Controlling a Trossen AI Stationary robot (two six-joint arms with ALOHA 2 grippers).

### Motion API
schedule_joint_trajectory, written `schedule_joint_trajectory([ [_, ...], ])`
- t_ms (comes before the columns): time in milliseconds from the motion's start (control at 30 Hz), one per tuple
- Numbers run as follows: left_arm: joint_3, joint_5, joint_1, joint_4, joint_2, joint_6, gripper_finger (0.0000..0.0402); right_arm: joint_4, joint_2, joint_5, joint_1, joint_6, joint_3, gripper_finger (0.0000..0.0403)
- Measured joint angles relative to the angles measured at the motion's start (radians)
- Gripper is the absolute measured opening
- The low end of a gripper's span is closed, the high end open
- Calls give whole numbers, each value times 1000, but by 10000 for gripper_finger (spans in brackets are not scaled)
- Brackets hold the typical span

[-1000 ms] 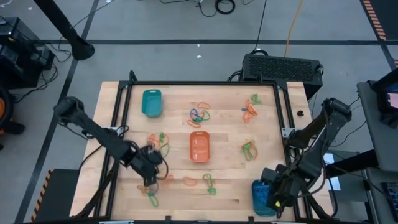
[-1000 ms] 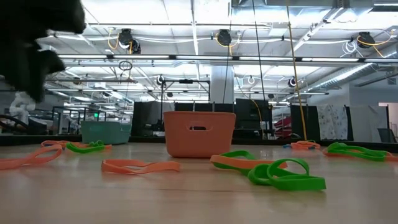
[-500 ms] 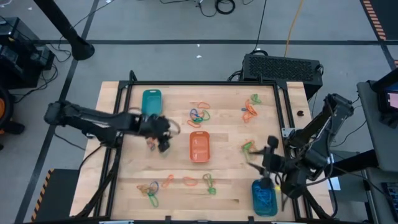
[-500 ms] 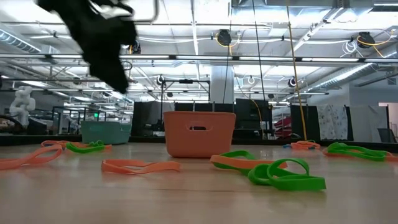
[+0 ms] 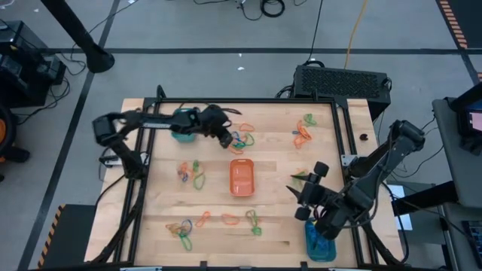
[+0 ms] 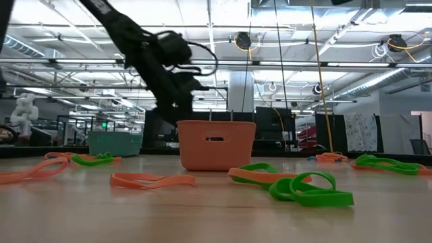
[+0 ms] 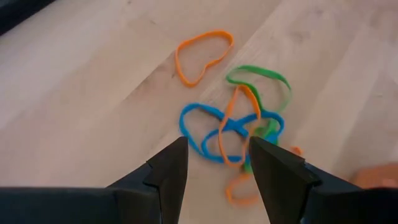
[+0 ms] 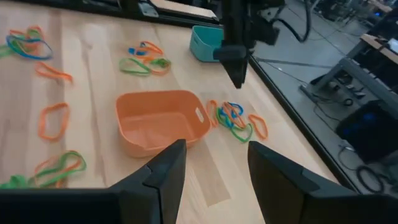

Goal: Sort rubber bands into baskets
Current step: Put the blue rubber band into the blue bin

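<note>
High view: we see most of the small thin elastic rubber bands unsorted, lying in loose clusters across the wooden table (image 5: 151, 226): a far-centre pile (image 5: 241, 138), a far-right pile (image 5: 304, 129), a left pile (image 5: 190, 173), a near-left pile (image 5: 181, 230), near-centre ones (image 5: 241, 220) and a right pile (image 5: 302, 179). The orange shallow plastic basket (image 5: 240, 178) at centre looks empty. The far-left teal plastic basket (image 5: 183, 124) is partly covered by the left arm, contents unclear. The near-right teal plastic basket (image 5: 319, 242) holds something blue, seemingly a few bands. The left gripper (image 5: 224, 138) hangs over the far-centre pile; the right gripper (image 5: 303, 202) sits just far of the near-right basket, near the right pile.

Low view: we see the orange basket (image 6: 216, 144) with nothing poking above its rim, and green and orange bands (image 6: 304, 185) lying in front of it on the table. The left arm hangs above and behind it.

Left wrist view: the left gripper (image 7: 217, 163) has its fingers spread, nothing between them, directly above tangled blue, orange and green bands (image 7: 233, 127).

Right wrist view: the right gripper (image 8: 211, 165) is spread and empty, facing the orange basket (image 8: 160, 119), which is bare inside.

We judge the task early: at most a few blue bands are binned, nearly all are left.
</note>
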Motion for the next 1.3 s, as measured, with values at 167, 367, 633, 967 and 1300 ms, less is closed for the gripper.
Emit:
schedule_joint_trajectory([
  [167, 98, -29, -1, -25, 137, 12, 178, 1, 50, 0, -3, 1, 0, 164],
  [367, 153, -70, 1, -70, 231, 15, 178, 0, 78, -2, -2, 1, 0, 164],
  [633, 157, -110, 1, -73, 265, 11, 177, -18, 79, -26, -2, 2, 0, 164],
  [967, 157, -130, -6, -66, 272, 77, 36, -17, 79, -26, -2, 6, 0, 164],
  [1300, 154, -159, -49, -40, 199, 143, 4, -18, 79, -27, 0, 36, 0, 164],
])
